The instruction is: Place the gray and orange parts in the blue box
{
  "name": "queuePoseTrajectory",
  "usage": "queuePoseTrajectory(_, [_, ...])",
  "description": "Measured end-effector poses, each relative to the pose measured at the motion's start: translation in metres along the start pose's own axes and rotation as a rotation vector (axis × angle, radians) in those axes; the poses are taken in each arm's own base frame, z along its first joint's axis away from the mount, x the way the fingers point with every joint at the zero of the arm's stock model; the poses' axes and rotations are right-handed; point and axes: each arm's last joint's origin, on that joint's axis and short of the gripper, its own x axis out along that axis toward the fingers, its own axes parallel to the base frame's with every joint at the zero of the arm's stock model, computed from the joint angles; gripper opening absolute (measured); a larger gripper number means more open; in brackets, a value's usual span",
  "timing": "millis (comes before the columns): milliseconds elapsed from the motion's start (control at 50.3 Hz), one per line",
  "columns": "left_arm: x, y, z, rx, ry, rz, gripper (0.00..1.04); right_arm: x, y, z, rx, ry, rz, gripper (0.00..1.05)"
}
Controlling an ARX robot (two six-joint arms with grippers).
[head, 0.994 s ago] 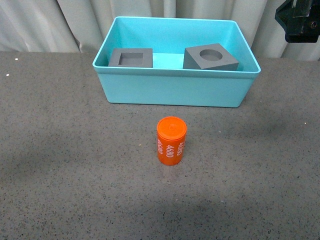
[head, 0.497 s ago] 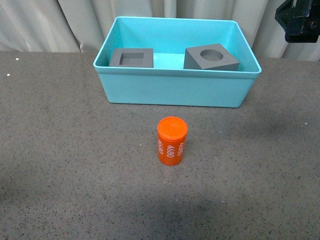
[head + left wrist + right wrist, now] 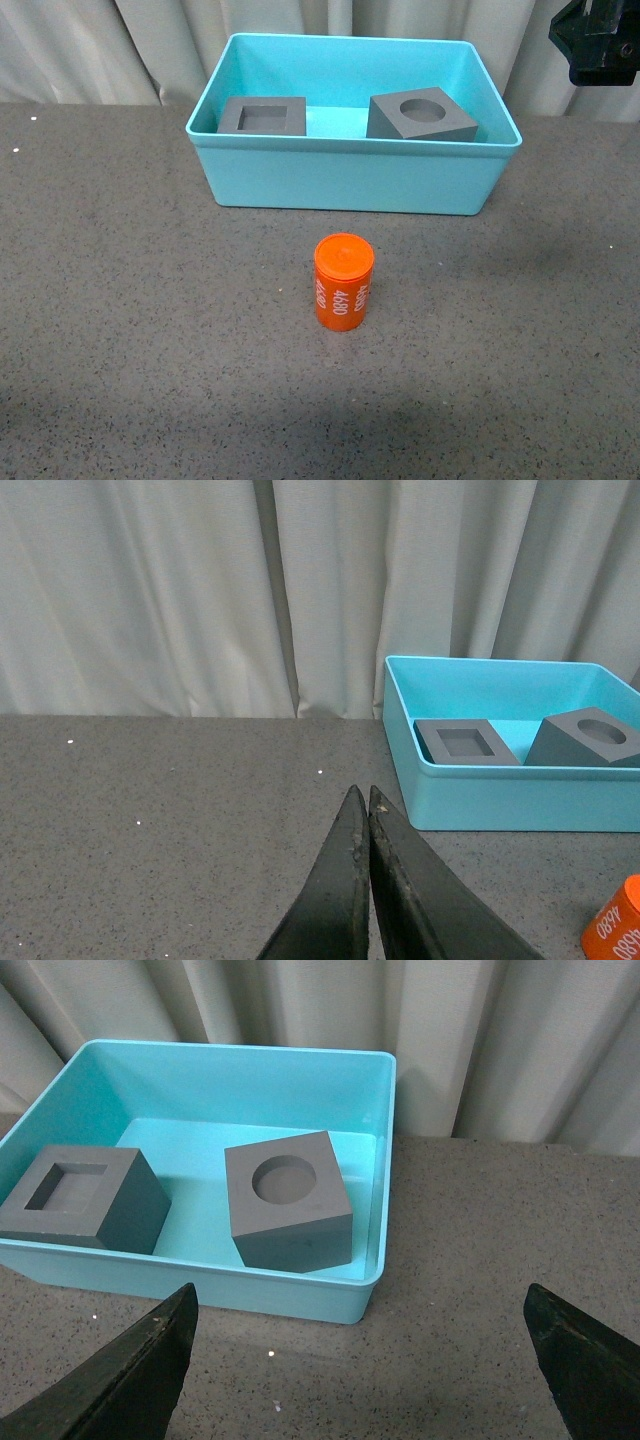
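The blue box [image 3: 350, 182] stands at the back middle of the table. Inside it are the gray cube with a square recess [image 3: 262, 118] on the left and the gray cube with a round recess [image 3: 445, 125] on the right, tilted. The orange cylinder [image 3: 343, 282] printed "4680" stands upright on the table in front of the box. My right gripper [image 3: 358, 1287] is open and empty, high up near the box's [image 3: 230, 1048] right end. My left gripper [image 3: 362, 790] is shut and empty, to the left of the box [image 3: 500, 800].
A dark speckled tabletop [image 3: 150, 300] spreads all around the box and cylinder. Pale curtains [image 3: 80, 50] hang behind the table. A black part of my right arm [image 3: 598, 40] shows at the top right of the front view.
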Motion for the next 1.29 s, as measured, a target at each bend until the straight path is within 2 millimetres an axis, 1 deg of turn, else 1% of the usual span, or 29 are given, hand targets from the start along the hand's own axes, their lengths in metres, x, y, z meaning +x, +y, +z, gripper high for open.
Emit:
queuePoseTrajectory(736, [-0.016, 0.000, 0.001, 0.002, -0.003, 0.000, 0.04, 0.000, 0.000, 0.000, 0.000, 0.000, 0.000, 0.95])
queuePoseTrajectory(815, [-0.023, 0.000, -0.004, 0.002, 0.031, -0.001, 0.04, 0.000, 0.000, 0.000, 0.000, 0.000, 0.000, 0.95])
queuePoseTrajectory(855, [-0.026, 0.000, -0.003, 0.003, 0.013, 0.000, 0.04, 0.000, 0.000, 0.000, 0.000, 0.000, 0.000, 0.95])
queuePoseTrajectory(994, [-0.027, 0.000, -0.002, 0.002, 0.003, 0.000, 0.04, 0.000, 0.000, 0.000, 0.000, 0.000, 0.001, 0.95])
queuePoseTrajectory(1054, [-0.027, 0.000, -0.002, 0.002, 0.005, 0.000, 0.16, 0.000, 0.000, 0.000, 0.000, 0.000, 0.000, 0.95])
queuePoseTrajectory(1074, [-0.027, 0.000, -0.002, 0.003, 0.005, 0.000, 0.21, 0.000, 0.000, 0.000, -0.007, -0.003, -0.003, 0.95])
queuePoseTrajectory(1114, [-0.027, 0.000, -0.002, 0.003, 0.004, 0.000, 0.28, 0.000, 0.003, -0.001, -0.054, 0.002, 0.004, 0.95])
queuePoseTrajectory(1173, [-0.027, 0.000, -0.002, 0.002, 0.004, 0.000, 0.43, 0.001, 0.011, -0.007, -0.187, 0.073, 0.106, 0.95])
queuePoseTrajectory(1253, [-0.027, 0.000, -0.002, 0.003, 0.004, 0.000, 0.59, 0.007, 0.021, -0.013, -0.251, 0.188, 0.238, 0.95])
queuePoseTrajectory(1293, [-0.027, 0.000, -0.002, 0.003, 0.004, 0.000, 0.64, 0.009, 0.024, -0.013, -0.258, 0.215, 0.268, 0.95])
